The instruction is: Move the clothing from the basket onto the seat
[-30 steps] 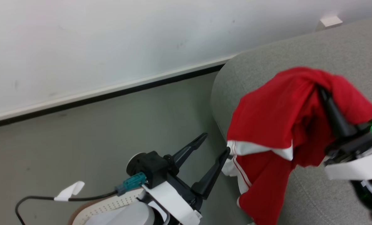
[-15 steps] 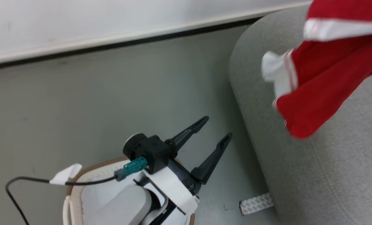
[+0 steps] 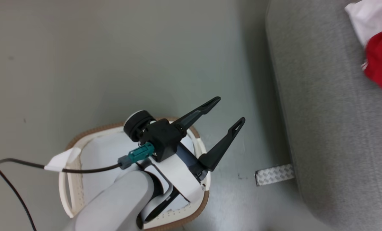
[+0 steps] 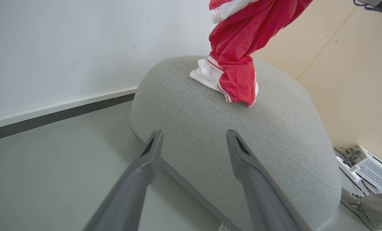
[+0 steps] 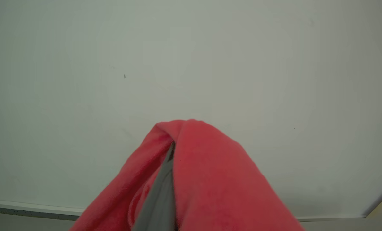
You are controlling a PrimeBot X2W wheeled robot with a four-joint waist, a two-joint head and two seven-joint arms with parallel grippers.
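Note:
The red clothing (image 4: pixel 236 73) with white panels hangs from above, and its lower end touches the top of the grey seat (image 4: pixel 242 138). My right gripper (image 5: pixel 172 146) is shut on the clothing (image 5: pixel 216 179), which drapes over its one visible dark finger. In the head view a corner of the clothing (image 3: pixel 380 61) shows at the top right over the seat (image 3: pixel 332 128). My left gripper (image 3: pixel 230 109) stands open and empty above the white basket (image 3: pixel 203 197) with the brown rim. In its own view the left gripper (image 4: pixel 193 134) points at the seat's side.
The basket stands on the grey floor left of the seat, with a patterned tape strip (image 3: pixel 274 174) between them. A black cable (image 3: pixel 17 192) trails from my left arm. A white wall with a dark skirting (image 4: pixel 56 115) runs behind the seat. A white box with wires (image 4: pixel 367 166) lies beyond it.
The head camera has tilted down, so the wall has left the picture and the basket shows more fully. The clothing and right gripper have slid out toward the top right. My left gripper stays open.

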